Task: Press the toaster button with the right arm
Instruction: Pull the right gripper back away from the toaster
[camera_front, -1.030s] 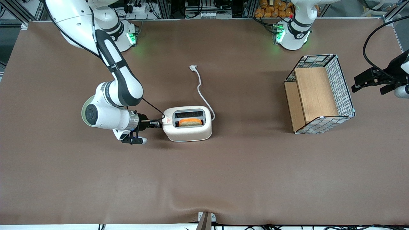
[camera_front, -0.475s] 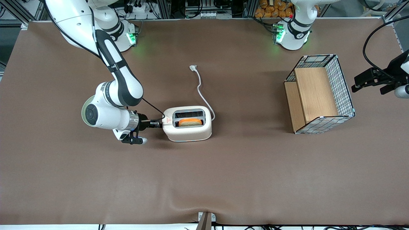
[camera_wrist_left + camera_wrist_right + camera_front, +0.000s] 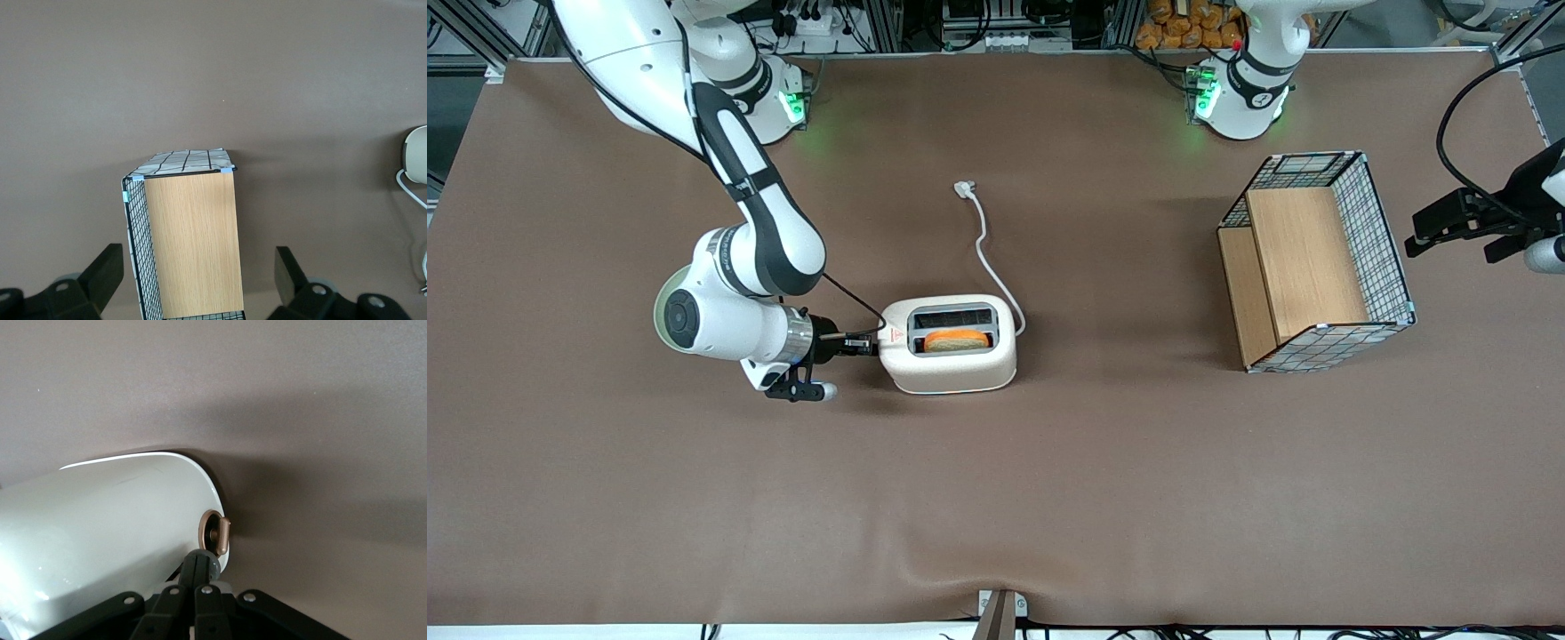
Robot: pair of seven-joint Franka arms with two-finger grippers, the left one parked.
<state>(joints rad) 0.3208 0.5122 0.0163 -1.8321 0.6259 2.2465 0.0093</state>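
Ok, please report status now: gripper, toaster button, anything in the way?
Black two-finger gripper shut, tips at narrow end face of small white rounded toaster. Small round toaster button just above fingertips; contact unclear. Nothing in the way.

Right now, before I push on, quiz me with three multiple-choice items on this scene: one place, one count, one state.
1. Where is the gripper?
A. over the toaster's slots
B. at the toaster's narrow end
C. at the table edge nearest the front camera

2. How many slots hold bread?
A. none
B. one
C. two

3. How are the gripper's fingers?
A. shut
B. wide open
C. clamped on the bread

Answers:
1 B, the gripper meets the end face of the toaster.
2 B, bread fills only the slot nearer the front camera.
3 A, the fingers sit together in the right wrist view.
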